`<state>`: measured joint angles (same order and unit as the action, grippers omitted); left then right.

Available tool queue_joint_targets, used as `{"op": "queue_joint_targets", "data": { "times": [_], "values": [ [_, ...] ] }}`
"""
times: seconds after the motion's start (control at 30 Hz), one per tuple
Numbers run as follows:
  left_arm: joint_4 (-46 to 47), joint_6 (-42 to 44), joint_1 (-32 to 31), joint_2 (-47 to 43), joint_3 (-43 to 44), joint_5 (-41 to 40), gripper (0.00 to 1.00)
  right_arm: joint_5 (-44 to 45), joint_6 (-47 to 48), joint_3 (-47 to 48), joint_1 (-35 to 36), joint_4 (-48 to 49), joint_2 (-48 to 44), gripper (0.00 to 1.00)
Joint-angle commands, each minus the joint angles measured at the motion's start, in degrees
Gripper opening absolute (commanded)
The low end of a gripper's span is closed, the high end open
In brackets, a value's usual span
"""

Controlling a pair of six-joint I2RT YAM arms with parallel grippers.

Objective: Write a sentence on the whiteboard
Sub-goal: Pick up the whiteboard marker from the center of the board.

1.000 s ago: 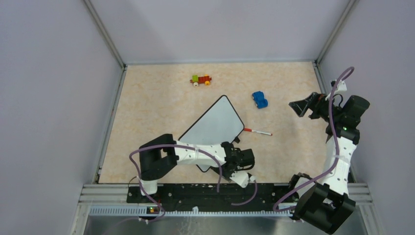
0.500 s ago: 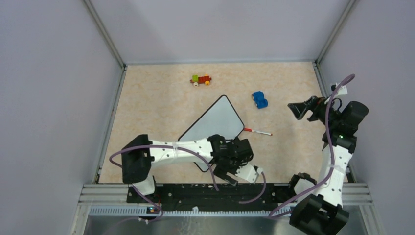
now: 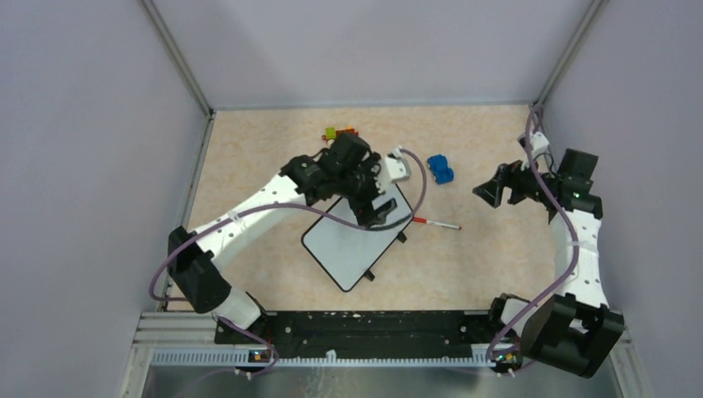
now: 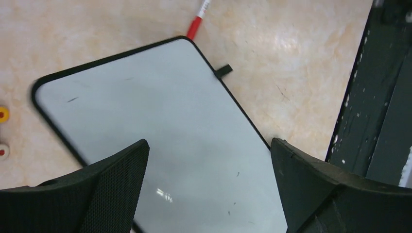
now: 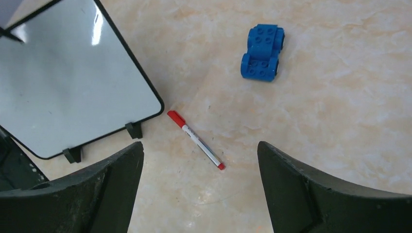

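Observation:
The whiteboard [image 3: 348, 247] lies flat on the table, white with a thin dark frame and small black feet [image 5: 134, 130]. Its surface [image 4: 160, 121] is blank apart from faint specks, and no sentence shows on it. My left gripper [image 3: 380, 209] hovers over the board's far end, open and empty, with its fingers [image 4: 114, 182] spread wide above the white face. A thin white marker with a red cap [image 3: 437, 223] lies on the table just right of the board. My right gripper [image 3: 489, 195] hangs open to the right of that marker [image 5: 197, 141], holding nothing.
A blue toy car [image 3: 440, 169] sits beyond the marker, and also shows in the right wrist view as the blue toy car [image 5: 262, 52]. A small colourful toy train [image 3: 338, 132] lies at the back, partly hidden by the left arm. Dark base rail [image 4: 374, 97] lines the near edge.
The left arm swung from the board's near corner to its far end and its gripper opened wide. The right arm came down and leftward toward the marker. The board did not move.

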<state>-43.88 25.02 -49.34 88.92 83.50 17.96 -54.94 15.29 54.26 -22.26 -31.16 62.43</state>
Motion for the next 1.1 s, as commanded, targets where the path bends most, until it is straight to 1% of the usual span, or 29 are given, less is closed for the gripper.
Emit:
{"op": "queue_joint_targets", "data": {
  "times": [0.0,0.1,0.13,0.23,0.33,0.43,0.53,0.67,0.83,0.97,1.07],
  "values": [
    [3.46,-11.64,9.32,-5.1,5.52,9.45,0.99,9.23,17.32,0.76,7.1,-8.97,1.96,0.82],
    [5.87,-16.54,15.76,-8.1,5.63,12.3,0.99,16.58,22.55,-0.16,13.83,-10.5,4.14,0.77],
    [6.2,-17.45,17.49,-8.65,5.66,12.51,0.99,17.73,23.33,-0.87,15.01,-10.26,4.5,0.75],
    [6.48,-19.95,22.32,-10.8,5.54,13.07,0.99,24.74,24.16,-3.28,20.75,-7.47,5.6,0.71],
    [7.04,-21.69,26.06,-12.84,4.2,16.34,0.99,30.62,24.85,-5.47,26.33,-4.44,7.75,0.68],
    [8.06,-22.93,28.32,-14.65,2.73,17.89,0.99,33.33,25.16,-6.5,28.93,-1.38,10.36,0.66],
    [8.48,-23.51,29.69,-15.58,1.48,19.55,0.99,34.4,25.73,-6.24,30.2,0.57,13.97,0.63],
    [8.89,-23.53,30.05,-16.31,0.2,20.08,0.99,36.13,26.26,-6.11,32.17,2.39,18.37,0.57],
    [9.23,-23.82,30.45,-16.33,-0.24,20.72,0.99,39.34,26.95,-7.81,34.19,6.57,20.95,0.54],
    [9.6,-23.87,30.7,-16.42,-0.5,20.6,0.99,39.97,28.01,-9.24,35.04,8.46,22.64,0.5],
    [9.45,-24.11,31.09,-16.5,-0.18,20.88,0.99,40.85,29.06,-9.96,35.63,9.01,24.42,0.44]
  ]
}}
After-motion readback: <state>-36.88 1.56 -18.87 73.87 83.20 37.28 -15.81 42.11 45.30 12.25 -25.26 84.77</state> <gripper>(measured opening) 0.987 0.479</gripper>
